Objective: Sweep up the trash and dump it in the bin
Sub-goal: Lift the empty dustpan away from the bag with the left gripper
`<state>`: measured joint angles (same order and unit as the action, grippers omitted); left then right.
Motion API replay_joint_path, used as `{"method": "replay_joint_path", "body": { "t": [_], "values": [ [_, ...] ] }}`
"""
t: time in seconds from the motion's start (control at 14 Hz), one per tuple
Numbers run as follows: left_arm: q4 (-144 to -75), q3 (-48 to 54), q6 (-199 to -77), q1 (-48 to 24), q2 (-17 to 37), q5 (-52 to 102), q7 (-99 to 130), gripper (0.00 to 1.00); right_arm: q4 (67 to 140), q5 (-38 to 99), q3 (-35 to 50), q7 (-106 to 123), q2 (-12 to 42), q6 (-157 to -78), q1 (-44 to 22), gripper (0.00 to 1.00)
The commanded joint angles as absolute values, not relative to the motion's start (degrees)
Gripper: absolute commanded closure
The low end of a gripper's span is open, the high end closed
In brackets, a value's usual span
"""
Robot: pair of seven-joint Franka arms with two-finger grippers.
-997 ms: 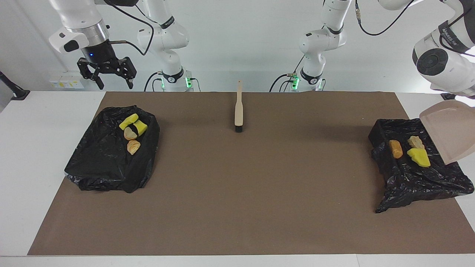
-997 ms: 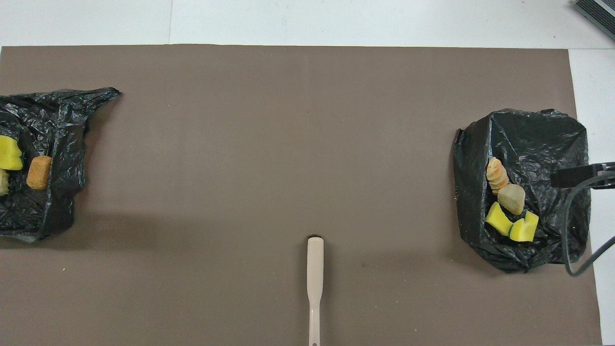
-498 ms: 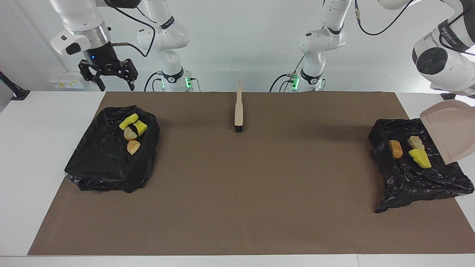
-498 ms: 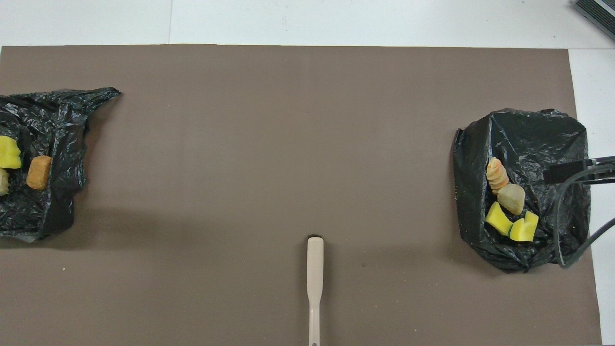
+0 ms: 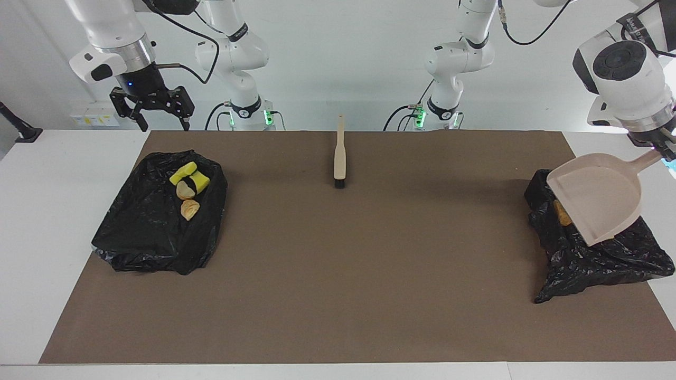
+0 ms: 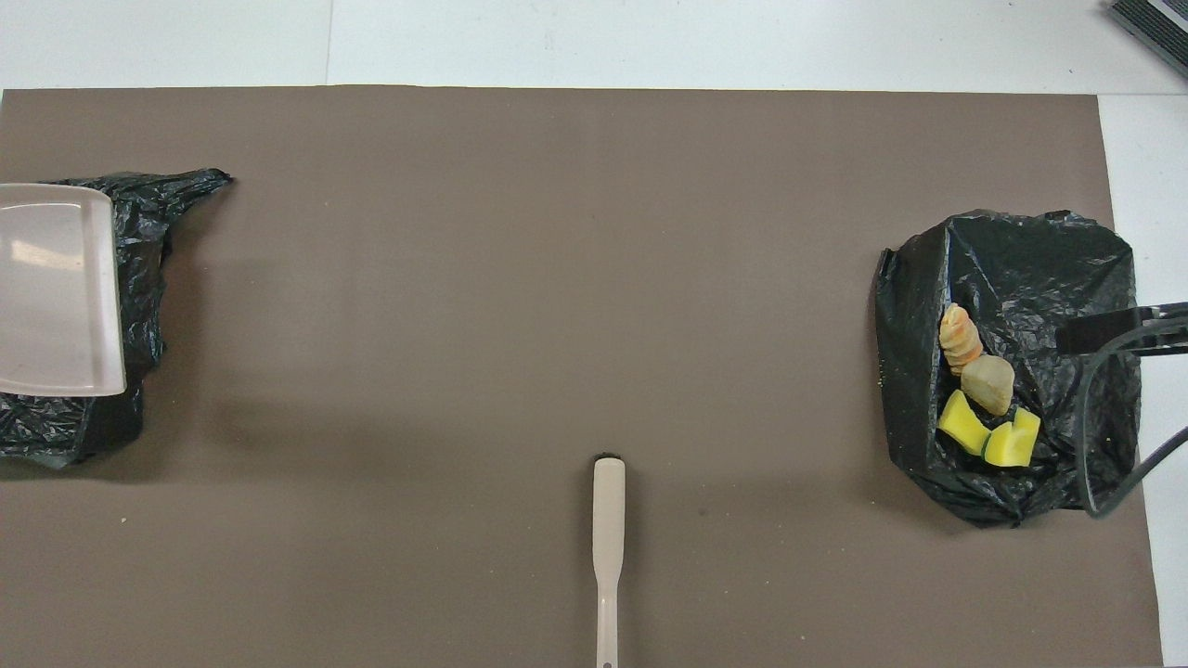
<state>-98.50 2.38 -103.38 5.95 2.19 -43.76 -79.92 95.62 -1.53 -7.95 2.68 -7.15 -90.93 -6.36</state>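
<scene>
Beige dustpan (image 5: pixel 597 198) over your black bin bag (image 5: pixel 597 258).
Left gripper (image 5: pixel 666 149) clamps its handle; right gripper (image 5: pixel 150 107) hangs spread above the other bag (image 5: pixel 153 221).

A white tabletop (image 5: pixel 68 174) carries a large brown mat (image 5: pixel 359 264) that covers most of its surface, leaving white strips bare along the edges and at both ends. A plain white wall (image 5: pixel 338 63) rises at the tabletop's edge by the robots, evenly and brightly lit. A pale socket strip (image 5: pixel 95 117) sits low on that wall near one corner. Soft shadows fall on the mat.
</scene>
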Motion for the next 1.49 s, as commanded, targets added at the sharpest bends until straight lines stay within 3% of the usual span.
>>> {"method": "replay_joint_path", "body": {
  "t": [0.0, 0.5, 0.93, 1.42],
  "values": [
    [-98.8, 1.8, -101.7, 5.4, 1.5, -32.9, -77.8, 1.0, 94.3, -2.3, -7.5, 3.1, -7.9, -87.9, -6.2, 0.0],
    [-104.0, 1.8, -101.2, 4.5, 2.1, -16.3, -51.7, 1.0, 94.3, -1.8, -7.8, 3.6, -8.0, -86.9, -6.1, 0.0],
    [-104.5, 1.8, -98.2, -4.7, 1.6, -4.7, -24.9, 1.0, 94.3, -1.9, -7.5, 3.3, -8.0, -87.1, -6.4, 0.0],
    [-102.0, 1.8, -99.4, -21.0, 2.2, 3.1, 5.2, 1.0, 94.3, -2.0, -7.5, 3.3, -8.0, -87.1, -6.4, 0.0]
  ]
}}
